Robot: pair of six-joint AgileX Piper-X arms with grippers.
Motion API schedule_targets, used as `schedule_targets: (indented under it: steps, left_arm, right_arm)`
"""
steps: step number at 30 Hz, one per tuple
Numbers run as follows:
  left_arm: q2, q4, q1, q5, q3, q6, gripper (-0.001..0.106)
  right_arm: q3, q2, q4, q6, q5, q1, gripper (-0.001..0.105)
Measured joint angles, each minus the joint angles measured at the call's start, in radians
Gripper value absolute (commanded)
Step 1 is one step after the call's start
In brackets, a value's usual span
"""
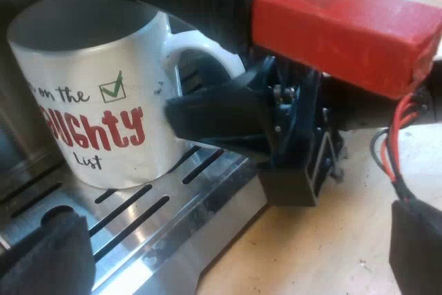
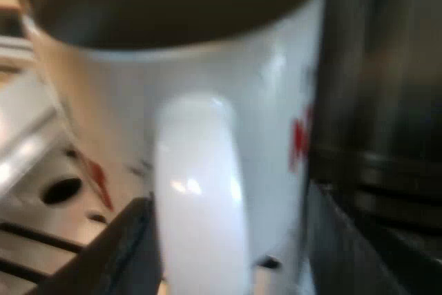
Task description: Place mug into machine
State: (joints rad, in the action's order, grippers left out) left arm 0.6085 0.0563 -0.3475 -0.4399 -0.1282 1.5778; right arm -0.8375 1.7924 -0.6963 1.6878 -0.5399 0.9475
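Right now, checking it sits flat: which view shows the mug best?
The left wrist view: the mug stands upright on the slotted drip tray, its side and lettering visible. The right wrist view gives its handle and nearby wall close up.

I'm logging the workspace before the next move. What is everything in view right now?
mug: one, white with red and black lettering, standing on the drip tray
drip tray: one, silver metal with slots, under the mug
espresso machine: one, dark metal, beside the mug
holder handle: one, dark with red end, near the mug's handle
table: one, light wood, next to the tray
left gripper: one, black, jaws open, by the tray's edge
right gripper: one, black, at the mug's handle
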Motion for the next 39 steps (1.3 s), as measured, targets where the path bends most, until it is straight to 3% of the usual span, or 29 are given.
schedule_targets:
  steps: [7,11,15,25,34,36,39]
  left_arm:
    - [-0.049,0.001,0.000,0.000,0.000,0.000,0.088]
    - [-0.138,-0.007,0.000,0.000,0.000,0.000,0.088]
    - [-0.229,-0.133,0.000,0.000,-0.035,0.000,0.088]
    - [-0.391,-0.296,0.000,0.000,-0.127,0.000,0.088]
    - [-0.413,-0.382,0.000,0.000,-0.246,0.000,0.088]
    - [-0.413,-0.399,0.000,0.000,-0.270,0.000,0.088]
    - [-0.413,-0.399,0.000,0.000,-0.280,0.000,0.088]
  right_arm:
    - [0.042,-0.114,0.177,0.001,-0.029,0.043,0.049]
    - [0.060,-0.162,0.229,0.001,-0.031,0.058,0.049]
    - [0.104,-0.266,0.351,0.001,-0.036,0.076,0.049]
    - [0.115,-0.491,0.586,0.001,-0.061,0.117,0.047]
    - [0.115,-0.664,0.617,0.001,-0.062,0.203,0.014]
    - [0.113,-0.681,0.617,0.001,-0.062,0.211,0.002]
    - [0.082,-0.682,0.626,0.001,-0.062,0.211,0.000]
